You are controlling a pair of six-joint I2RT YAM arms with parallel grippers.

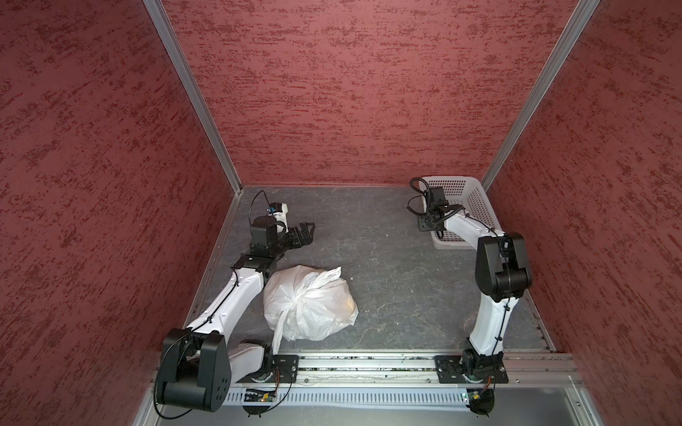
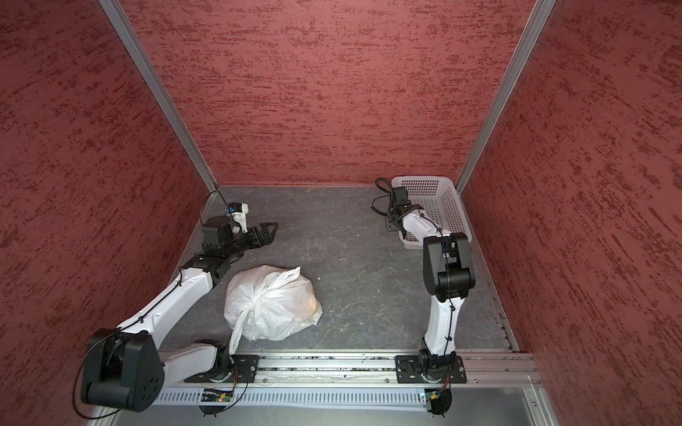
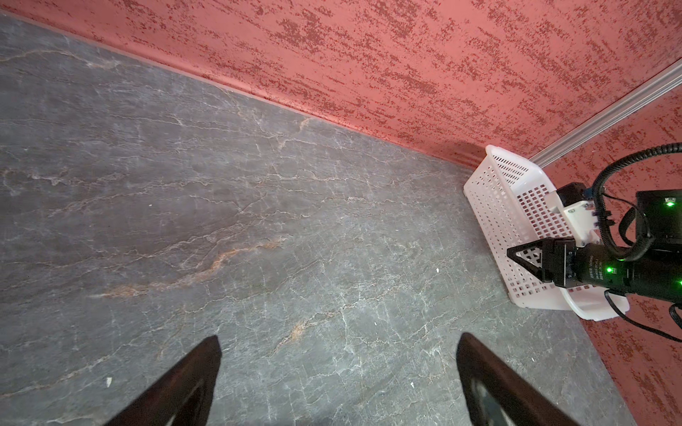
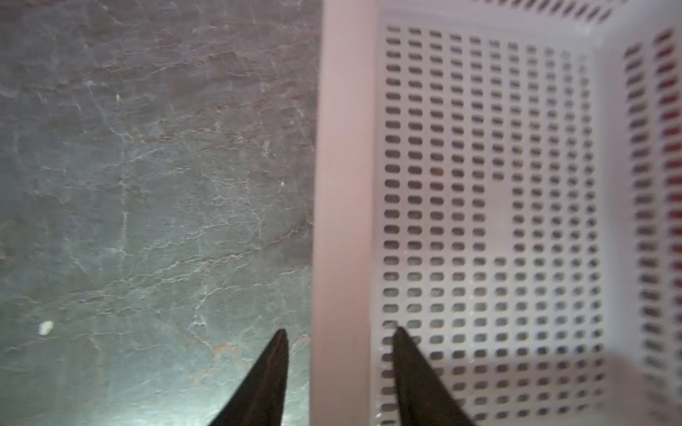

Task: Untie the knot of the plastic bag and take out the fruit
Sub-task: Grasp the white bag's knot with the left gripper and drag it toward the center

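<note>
While the knot [image 1: 299,295] is still tied, your left gripper [image 3: 337,337] and right gripper [image 4: 339,333] are open and empty.

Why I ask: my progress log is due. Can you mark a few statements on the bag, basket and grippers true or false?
1. The knot on the plastic bag is tied. True.
2. The basket touches the bag. False: it stands in the far right corner, apart.
3. The left gripper grips the bag. False: it is open above bare table, apart from the bag.
4. The right gripper straddles the basket's rim, jaws apart. True.
</note>
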